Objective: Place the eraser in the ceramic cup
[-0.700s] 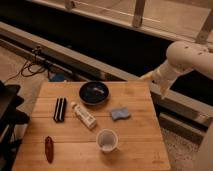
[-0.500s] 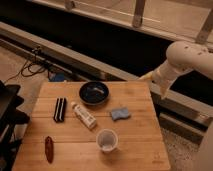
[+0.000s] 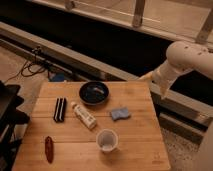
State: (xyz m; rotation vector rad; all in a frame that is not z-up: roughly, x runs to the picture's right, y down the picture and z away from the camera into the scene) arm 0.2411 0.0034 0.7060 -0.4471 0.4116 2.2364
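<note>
Tool: the tool [image 3: 147, 76] hangs at the end of the white arm [image 3: 182, 60], just off the far right corner of the surface [image 3: 135, 150]. Only a pale tip shows, and it is released.
Eraser: the eraser [image 3: 60, 109] lies flat on the left part of the surface, just left of the white tube [image 3: 84, 115] and well apart from the tool.
Ceramic cup: the ceramic cup [image 3: 107, 140] stands upright near the front middle, mouth up, apart from the eraser.
Writing: none can be read; the tube's markings cannot be made out.
Other things: a dark bowl [image 3: 94, 93] sits at the far middle, and a light-blue pad [image 3: 120, 113] lies right of the tube.
Hard to make out: a reddish oblong thing [image 3: 49, 149] near the front left corner, kind unclear.
Cut off: the arm leaves the view on the right, and a dark shape [image 3: 7, 115] is cropped on the left.
</note>
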